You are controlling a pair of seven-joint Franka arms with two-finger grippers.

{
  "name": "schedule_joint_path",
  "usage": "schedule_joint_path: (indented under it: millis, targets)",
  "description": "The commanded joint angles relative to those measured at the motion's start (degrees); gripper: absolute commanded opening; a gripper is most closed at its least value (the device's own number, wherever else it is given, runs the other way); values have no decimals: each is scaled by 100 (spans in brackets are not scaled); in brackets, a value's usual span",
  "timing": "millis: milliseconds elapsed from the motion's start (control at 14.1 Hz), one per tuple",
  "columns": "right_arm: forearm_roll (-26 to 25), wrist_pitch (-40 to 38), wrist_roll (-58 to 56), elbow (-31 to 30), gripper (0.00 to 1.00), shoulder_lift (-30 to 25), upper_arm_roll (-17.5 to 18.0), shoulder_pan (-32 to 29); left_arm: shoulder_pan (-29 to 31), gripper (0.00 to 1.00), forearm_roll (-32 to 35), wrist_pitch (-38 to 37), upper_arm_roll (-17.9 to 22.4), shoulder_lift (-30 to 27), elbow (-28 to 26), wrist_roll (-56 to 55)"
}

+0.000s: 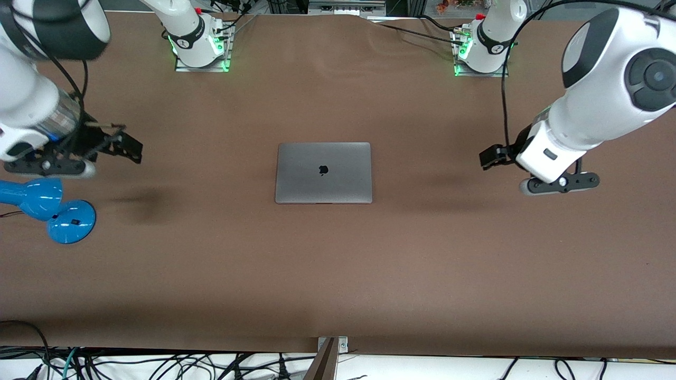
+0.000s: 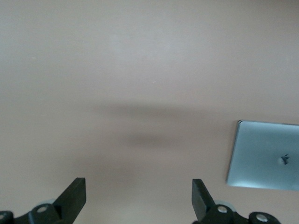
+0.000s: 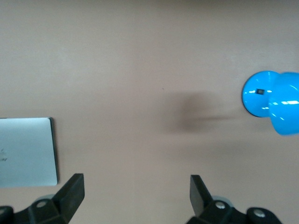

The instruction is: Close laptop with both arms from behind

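Robotics lab: two white arms (image 1: 581,121) bolted on metal base plates (image 1: 202,66), brown-covered table (image 1: 338,274), cable tangle (image 1: 158,364) along table edge

Even, bright overhead light. Soft diffuse shadows lie on the brown table (image 1: 338,274) under each raised arm. The laptop (image 1: 323,172) lid shows a mild sheen. Both wrist views are washed out and slightly soft; the blue lamp (image 3: 273,99) carries small glare spots.

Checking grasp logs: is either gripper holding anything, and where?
Nothing held. Left gripper and right gripper hang open over bare table; the laptop lies closed, untouched.
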Motion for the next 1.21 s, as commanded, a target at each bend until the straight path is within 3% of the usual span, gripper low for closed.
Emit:
schedule_joint_path:
  millis: [0, 213, 355, 568, 852, 1137]
  targets:
    - [40, -132, -107, -186, 100, -414, -45, -37, -332, 100, 130, 35, 521, -996, -993, 421]
    - [32, -123, -29, -80, 100, -424, -54, -55, -570, 100, 130, 44, 1040, -1795, -1757, 964]
    - [23, -123, 7, -106, 100, -380, -89, -107, -570, 100, 86, 61, 1094, -2297, -2215, 1186]
    - [32, -88, -28, -98, 100, -380, -239, -160, -675, 100, 78, 53, 1094, -2615, -2480, 1186]
    - [58, -132, -90, -98, 100, -389, -239, -283, -1035, 100, 78, 53, 1584, -2397, -2138, 1221]
    - [67, -667, -99, -10, 100, -459, -239, -301, -940, 100, 69, 53, 1568, -1879, -1445, 1766]
